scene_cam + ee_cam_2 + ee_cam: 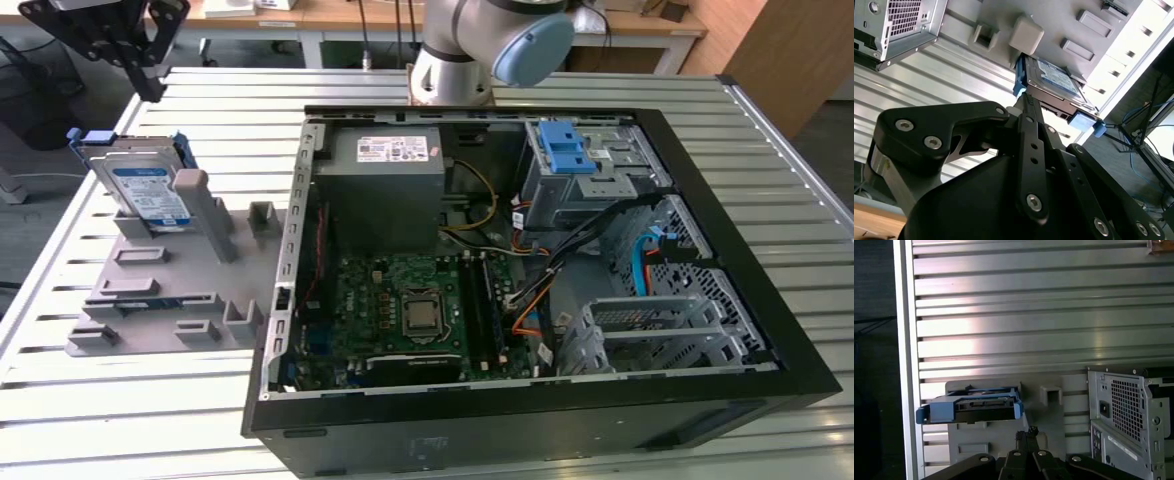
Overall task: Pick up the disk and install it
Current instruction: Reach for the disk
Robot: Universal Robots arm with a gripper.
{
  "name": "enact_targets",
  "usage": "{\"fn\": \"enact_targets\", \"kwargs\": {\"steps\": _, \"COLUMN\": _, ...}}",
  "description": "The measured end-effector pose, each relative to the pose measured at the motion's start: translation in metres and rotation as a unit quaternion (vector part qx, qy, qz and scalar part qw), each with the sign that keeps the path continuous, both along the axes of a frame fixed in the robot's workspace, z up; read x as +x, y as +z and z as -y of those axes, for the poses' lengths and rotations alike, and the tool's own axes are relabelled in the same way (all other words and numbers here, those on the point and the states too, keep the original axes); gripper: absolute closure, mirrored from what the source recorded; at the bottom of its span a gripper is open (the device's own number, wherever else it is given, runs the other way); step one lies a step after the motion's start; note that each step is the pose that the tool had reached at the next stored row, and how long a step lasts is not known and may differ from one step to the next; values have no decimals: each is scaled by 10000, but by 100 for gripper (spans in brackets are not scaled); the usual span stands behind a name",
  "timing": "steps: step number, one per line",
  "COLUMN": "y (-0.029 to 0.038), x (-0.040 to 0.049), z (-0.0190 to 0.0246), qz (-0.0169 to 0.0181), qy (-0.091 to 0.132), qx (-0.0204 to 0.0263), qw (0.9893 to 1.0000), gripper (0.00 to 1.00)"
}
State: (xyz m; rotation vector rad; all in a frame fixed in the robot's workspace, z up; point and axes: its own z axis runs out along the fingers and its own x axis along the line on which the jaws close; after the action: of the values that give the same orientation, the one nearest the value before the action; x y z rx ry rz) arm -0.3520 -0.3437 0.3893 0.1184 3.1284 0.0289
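Slatted metal table (1029, 330), grey plastic holder (984, 440) lying on it, the disk (971, 406), blue-framed, seated edge-on in the holder, black gripper (1026, 434) near the disk but apart, fingertips seemingly pressed together, perforated computer case (1126, 415) beside the holder

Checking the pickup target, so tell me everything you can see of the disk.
The disk is a flat silver-metal drive with a white-and-blue label, framed by a blue plastic carrier. It stands on edge, leaning slightly, in the grey holder on the slatted table, at the exterior view's left of the computer case. Only the holder touches it; the tool, shut and empty, hangs above.
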Motion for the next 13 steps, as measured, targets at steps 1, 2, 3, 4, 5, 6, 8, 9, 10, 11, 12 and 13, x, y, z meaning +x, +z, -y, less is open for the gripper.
{"fn": "enact_targets", "kwargs": {"steps": 1, "y": -1, "x": -17, "z": 0, "qz": 0, "qy": 0, "qx": 0, "qw": 10000, "gripper": 89}}
{"fn": "enact_targets", "kwargs": {"steps": 2, "y": -2, "x": -35, "z": 0, "qz": 0, "qy": 0, "qx": 0, "qw": 10000, "gripper": 89}}
{"fn": "enact_targets", "kwargs": {"steps": 3, "y": -3, "x": -51, "z": 0, "qz": 0, "qy": 0, "qx": 0, "qw": 10000, "gripper": 89}}
{"fn": "enact_targets", "kwargs": {"steps": 4, "y": -3, "x": -68, "z": 0, "qz": 0, "qy": 0, "qx": 0, "qw": 10000, "gripper": 89}}
{"fn": "enact_targets", "kwargs": {"steps": 5, "y": -4, "x": -84, "z": 0, "qz": 0, "qy": 0, "qx": 0, "qw": 10000, "gripper": 89}}
{"fn": "enact_targets", "kwargs": {"steps": 6, "y": -5, "x": -100, "z": -1, "qz": 0, "qy": 0, "qx": 0, "qw": 10000, "gripper": 89}}
{"fn": "enact_targets", "kwargs": {"steps": 8, "y": -6, "x": -130, "z": -1, "qz": 0, "qy": 0, "qx": 0, "qw": 10000, "gripper": 89}}
{"fn": "enact_targets", "kwargs": {"steps": 9, "y": -6, "x": -147, "z": -2, "qz": -1, "qy": 0, "qx": 0, "qw": 10000, "gripper": 89}}
{"fn": "enact_targets", "kwargs": {"steps": 10, "y": -7, "x": -163, "z": -2, "qz": 0, "qy": 0, "qx": 0, "qw": 10000, "gripper": 89}}
{"fn": "enact_targets", "kwargs": {"steps": 11, "y": -8, "x": -179, "z": -2, "qz": 0, "qy": 0, "qx": 0, "qw": 10000, "gripper": 89}}
{"fn": "enact_targets", "kwargs": {"steps": 12, "y": -9, "x": -194, "z": -2, "qz": 0, "qy": 0, "qx": 0, "qw": 10000, "gripper": 89}}
{"fn": "enact_targets", "kwargs": {"steps": 13, "y": -9, "x": -210, "z": -2, "qz": 0, "qy": 0, "qx": 0, "qw": 10000, "gripper": 89}}
